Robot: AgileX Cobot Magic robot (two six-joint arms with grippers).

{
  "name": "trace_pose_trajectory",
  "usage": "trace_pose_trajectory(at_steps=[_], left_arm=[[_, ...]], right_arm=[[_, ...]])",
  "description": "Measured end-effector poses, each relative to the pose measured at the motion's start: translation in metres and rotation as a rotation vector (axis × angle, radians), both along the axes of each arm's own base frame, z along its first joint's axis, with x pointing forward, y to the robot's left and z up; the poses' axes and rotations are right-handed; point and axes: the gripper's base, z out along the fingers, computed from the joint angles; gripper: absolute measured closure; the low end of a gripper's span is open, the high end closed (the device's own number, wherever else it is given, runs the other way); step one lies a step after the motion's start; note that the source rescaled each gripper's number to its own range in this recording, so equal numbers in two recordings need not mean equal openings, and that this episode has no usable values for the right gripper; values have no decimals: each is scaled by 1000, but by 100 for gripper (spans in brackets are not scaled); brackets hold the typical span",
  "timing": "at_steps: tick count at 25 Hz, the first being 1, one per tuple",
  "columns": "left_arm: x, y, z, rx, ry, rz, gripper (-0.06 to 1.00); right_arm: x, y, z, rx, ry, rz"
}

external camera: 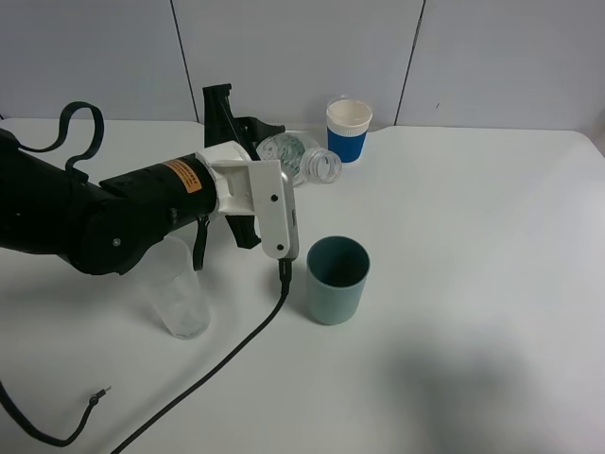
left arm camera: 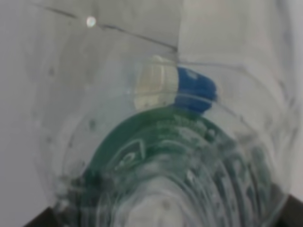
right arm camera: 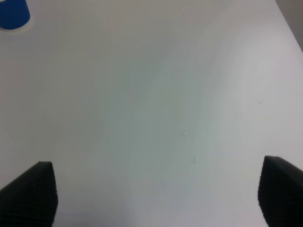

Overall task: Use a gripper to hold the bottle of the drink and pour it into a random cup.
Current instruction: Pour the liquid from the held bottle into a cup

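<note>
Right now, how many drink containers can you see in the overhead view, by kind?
Teal cup: 1
Blue paper cup: 1
Clear tumbler: 1
Clear bottle: 1
Total: 4

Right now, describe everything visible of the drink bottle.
The bottle is small, clear plastic and uncapped, with a ribbed neck and a dark green label with white marks, which the left wrist view shows close up. It lies on its side in the shut left gripper. Its mouth points right, past the blue paper cup, and it is behind the teal cup, not over it. I can make out no liquid inside.
</note>
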Motion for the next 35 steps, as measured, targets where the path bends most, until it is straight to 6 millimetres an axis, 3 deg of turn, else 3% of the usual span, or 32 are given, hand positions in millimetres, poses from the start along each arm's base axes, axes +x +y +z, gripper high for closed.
trace_pose_trajectory(at_steps=[16,25,35], left_arm=[[1,1,2,63,-64,-6,94],[3,-1,-12,123,-90,-16,94],[4,-2,-11,133,-159,-23,94]], right_arm=[[0,0,0,0,0,0],[0,0,0,0,0,0],[0,0,0,0,0,0]])
